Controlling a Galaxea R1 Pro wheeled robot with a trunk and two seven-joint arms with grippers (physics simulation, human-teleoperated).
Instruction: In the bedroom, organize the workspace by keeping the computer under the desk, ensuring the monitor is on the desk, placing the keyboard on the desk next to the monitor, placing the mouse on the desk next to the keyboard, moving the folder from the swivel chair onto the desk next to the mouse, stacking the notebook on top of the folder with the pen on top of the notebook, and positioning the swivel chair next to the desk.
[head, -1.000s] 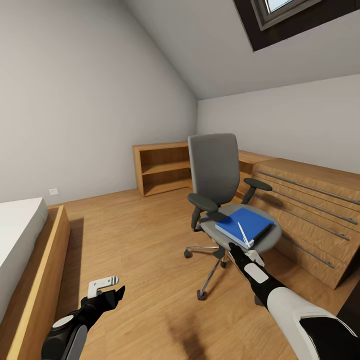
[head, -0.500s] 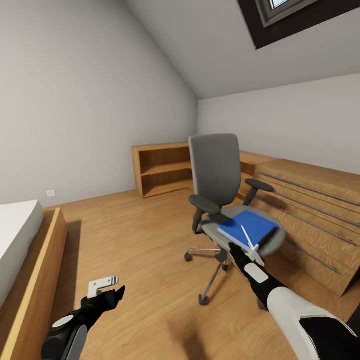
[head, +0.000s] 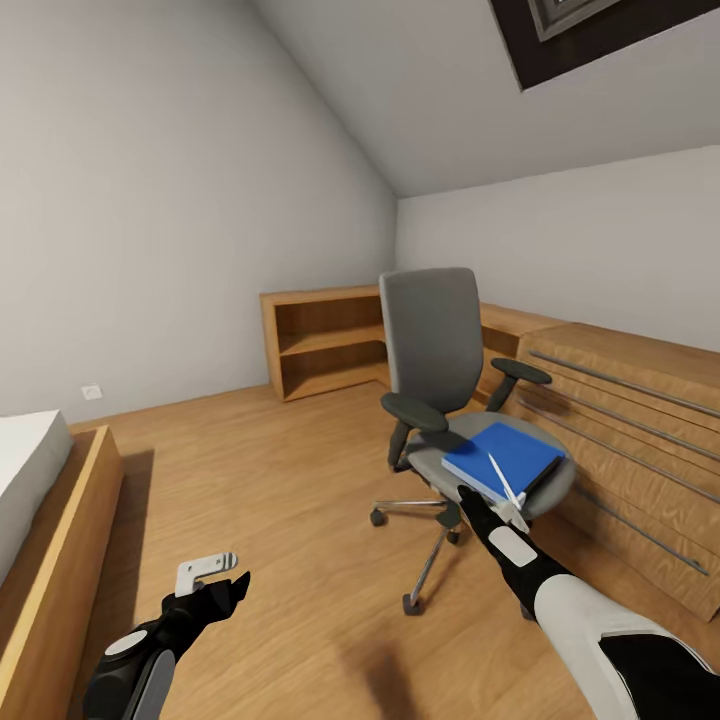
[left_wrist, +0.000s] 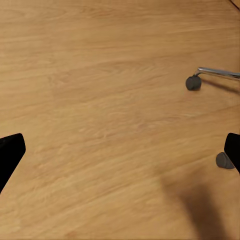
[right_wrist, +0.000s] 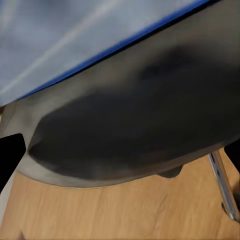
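The grey swivel chair (head: 432, 335) stands on the oak floor in the middle of the room, with the blue folder (head: 505, 458) lying flat on its seat. My right gripper (head: 505, 495) is open at the seat's front edge, the white pen lying over the folder's near corner. In the right wrist view that gripper (right_wrist: 120, 150) looks at the seat's shadowed top (right_wrist: 125, 130), with the folder's blue edge (right_wrist: 115, 47) above it. My left gripper (head: 222, 575) hangs open low over bare floor, left of the chair; in its own view that gripper (left_wrist: 120, 155) faces the planks.
A light oak dresser (head: 630, 420) with long bar handles runs along the right wall close behind the chair. Open oak corner shelves (head: 320, 340) stand at the back. A bed frame (head: 55, 520) lies at the left. Chair casters (left_wrist: 193, 82) and a chrome leg (left_wrist: 220, 73) rest on the floor.
The whole picture has shifted a little, so the camera has moved: bed and shelves slid left, chair and folder slightly right and down. Both grippers keep their poses.
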